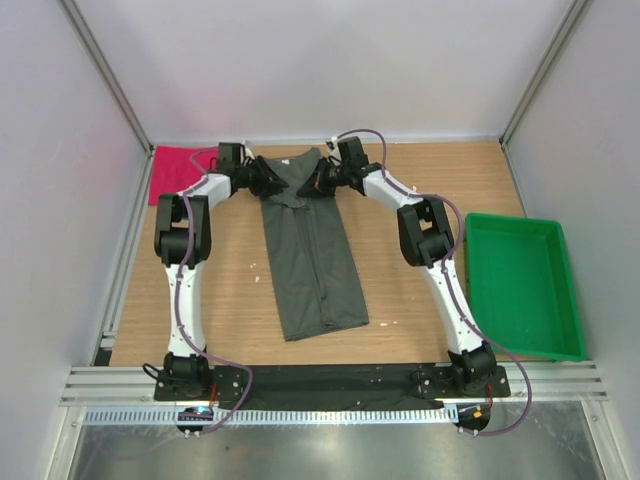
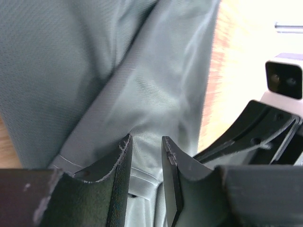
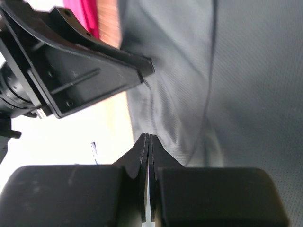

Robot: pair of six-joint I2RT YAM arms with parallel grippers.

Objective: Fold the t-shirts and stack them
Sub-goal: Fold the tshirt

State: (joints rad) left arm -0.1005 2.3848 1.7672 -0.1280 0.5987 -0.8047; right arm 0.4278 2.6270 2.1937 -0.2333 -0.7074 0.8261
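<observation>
The dark grey-olive t-shirt (image 1: pixel 310 260) lies folded into a long strip down the middle of the table, collar end at the back. Both grippers are at that back end. My left gripper (image 1: pixel 268 178) is open, its fingers astride a hemmed fold of the grey cloth (image 2: pixel 142 85), with the jaws a small gap apart (image 2: pixel 147 142). My right gripper (image 1: pixel 318 182) is shut, its tips (image 3: pixel 148 136) pinched at the shirt's edge (image 3: pixel 199 85), and folds run toward them. The pinkish-red t-shirt (image 1: pixel 172 170) lies at the back left corner; a strip of it also shows in the right wrist view (image 3: pixel 87 14).
A green plastic tray (image 1: pixel 520 225) stands at the right side of the table. The two grippers are close together; the right one shows in the left wrist view (image 2: pixel 255 132) and the left one in the right wrist view (image 3: pixel 80 71). Walls enclose the table.
</observation>
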